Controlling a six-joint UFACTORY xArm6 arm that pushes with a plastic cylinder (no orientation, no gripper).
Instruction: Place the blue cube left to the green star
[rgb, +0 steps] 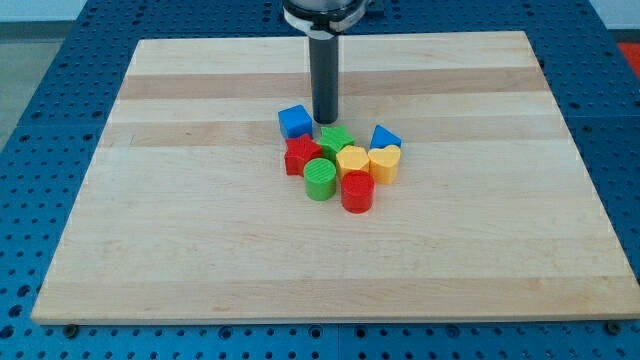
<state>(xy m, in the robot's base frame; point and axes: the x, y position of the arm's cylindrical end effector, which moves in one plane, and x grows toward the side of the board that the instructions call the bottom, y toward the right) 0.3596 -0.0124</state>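
The blue cube (294, 121) lies on the wooden board (200, 230), just up and to the left of the green star (334, 139), with a small gap between them. My tip (325, 120) stands right beside the cube's right side and just above the green star. The red star (299, 155) sits directly below the blue cube, touching the green star's left side.
A tight cluster sits below the tip: a green cylinder (320, 178), a red cylinder (356, 190), a yellow block (352, 160), a yellow heart-like block (385, 162) and a blue triangle-like block (385, 137).
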